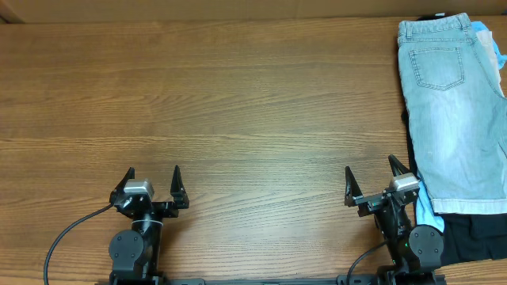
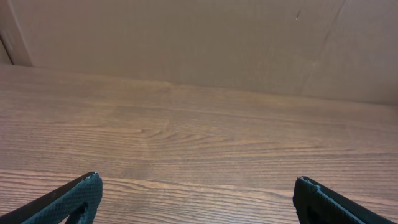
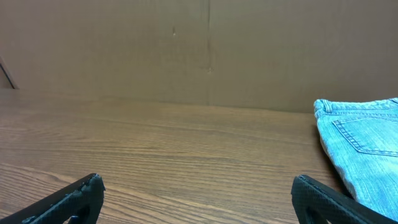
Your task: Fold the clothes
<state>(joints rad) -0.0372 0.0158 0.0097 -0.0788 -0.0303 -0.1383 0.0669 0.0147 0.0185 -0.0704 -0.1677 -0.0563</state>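
The wooden table (image 1: 238, 103) shows bare wood from its left side up to a pile at the right edge, and a cardboard wall (image 3: 186, 50) closes the back. The left gripper (image 1: 153, 171) and the right gripper (image 1: 370, 166) sit at the near edge, jaws spread wide, holding nothing. The denim shorts (image 1: 451, 111) lie flat on top of a black garment (image 1: 475, 237) and a sky-blue garment (image 1: 428, 212), just beside the right gripper, well apart from the left.

Blk arms (image 1: 131, 247), L tool (image 1: 153, 171), R tool (image 1: 369, 165) w/ pointed blk fingers (image 1: 176, 177), silver wrist blocks (image 1: 139, 188), blk cables (image 1: 65, 236)
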